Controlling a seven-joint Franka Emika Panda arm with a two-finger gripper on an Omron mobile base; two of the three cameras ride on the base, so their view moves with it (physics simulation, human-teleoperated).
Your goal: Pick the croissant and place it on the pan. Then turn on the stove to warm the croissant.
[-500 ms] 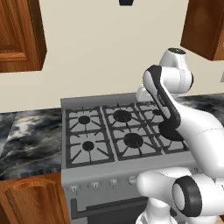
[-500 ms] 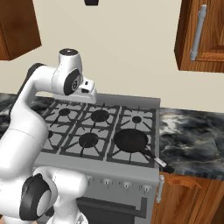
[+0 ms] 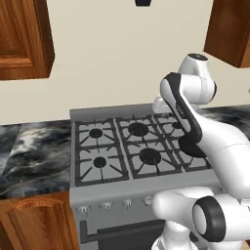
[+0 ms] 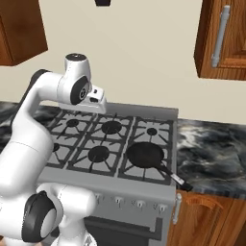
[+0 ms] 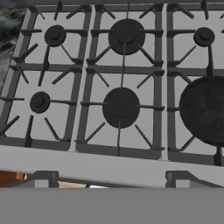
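Note:
The grey stove (image 3: 99,146) (image 4: 91,139) (image 5: 87,74) has six black burners under dark grates. A black pan (image 4: 144,154) (image 5: 205,111) sits on its front right burner, the long handle (image 4: 174,178) reaching past the stove's front right corner. In the left base view the pan (image 3: 188,145) is partly hidden behind my arm. My gripper (image 4: 98,102) (image 5: 111,179) hangs high above the front edge of the stove, left of the pan, and looks down at the middle burners. Its jaws stand wide open with nothing between them. The croissant is out of view.
Small silver knobs (image 3: 127,202) (image 4: 139,204) line the stove's front. Dark marble counter runs left (image 3: 34,151) and right (image 4: 211,153) of the stove. Wooden wall cabinets (image 3: 24,39) (image 4: 223,38) hang above both sides.

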